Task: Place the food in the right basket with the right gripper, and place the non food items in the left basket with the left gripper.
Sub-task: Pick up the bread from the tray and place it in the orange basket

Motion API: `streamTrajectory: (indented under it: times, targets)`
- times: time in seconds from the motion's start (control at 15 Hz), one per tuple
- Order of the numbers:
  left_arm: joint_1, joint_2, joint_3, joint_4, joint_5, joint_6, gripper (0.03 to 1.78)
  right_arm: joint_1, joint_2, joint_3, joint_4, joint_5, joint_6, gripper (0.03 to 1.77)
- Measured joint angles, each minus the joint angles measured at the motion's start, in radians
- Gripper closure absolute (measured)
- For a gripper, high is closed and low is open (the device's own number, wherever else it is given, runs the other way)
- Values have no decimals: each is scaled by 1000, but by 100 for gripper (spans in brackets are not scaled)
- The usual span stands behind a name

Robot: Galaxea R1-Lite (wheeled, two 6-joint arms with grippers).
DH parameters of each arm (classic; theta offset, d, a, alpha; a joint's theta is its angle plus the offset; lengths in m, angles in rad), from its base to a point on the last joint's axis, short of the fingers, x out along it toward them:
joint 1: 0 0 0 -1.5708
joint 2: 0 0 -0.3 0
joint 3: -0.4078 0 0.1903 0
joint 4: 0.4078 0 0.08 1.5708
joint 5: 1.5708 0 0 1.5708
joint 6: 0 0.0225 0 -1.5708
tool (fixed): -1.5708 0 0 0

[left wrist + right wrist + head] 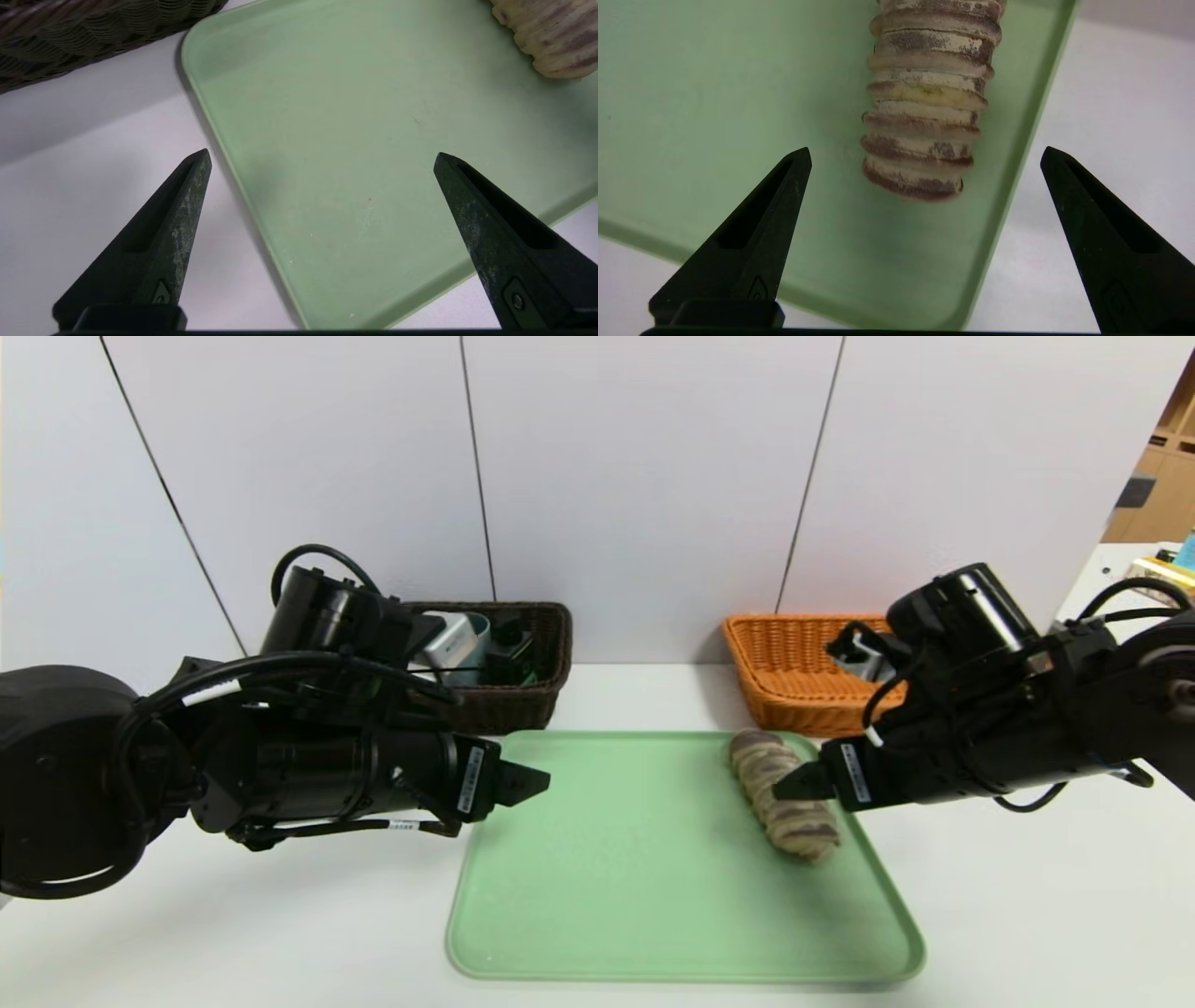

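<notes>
Left hand hangs over the left rim of the green tray, fingers spread, nothing between them. Right hand hangs just above the ridged tan roll, fingers spread to either side, not pinching it. Roll lies along the tray's right side. Dark brown basket at rear left of the white counter holds a blue-grey cup and other items. Orange basket stands at rear right

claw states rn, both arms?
Left claw: open, empty, over the green tray's left edge.
Right claw: open, holding nothing, over the bread roll on the tray.
</notes>
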State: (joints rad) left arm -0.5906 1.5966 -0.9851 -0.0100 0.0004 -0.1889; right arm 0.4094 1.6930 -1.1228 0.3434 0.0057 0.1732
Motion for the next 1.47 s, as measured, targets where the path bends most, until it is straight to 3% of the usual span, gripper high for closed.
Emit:
streamTrajectory:
  times: [0.53,1.47]
  targets:
    - [-1,-7,13,-5,2,2,12,62,156,-79,-31,-132,33,10]
    - [0,0,24,-6,2,1,12,70,227,-76,-32,-140,39,13]
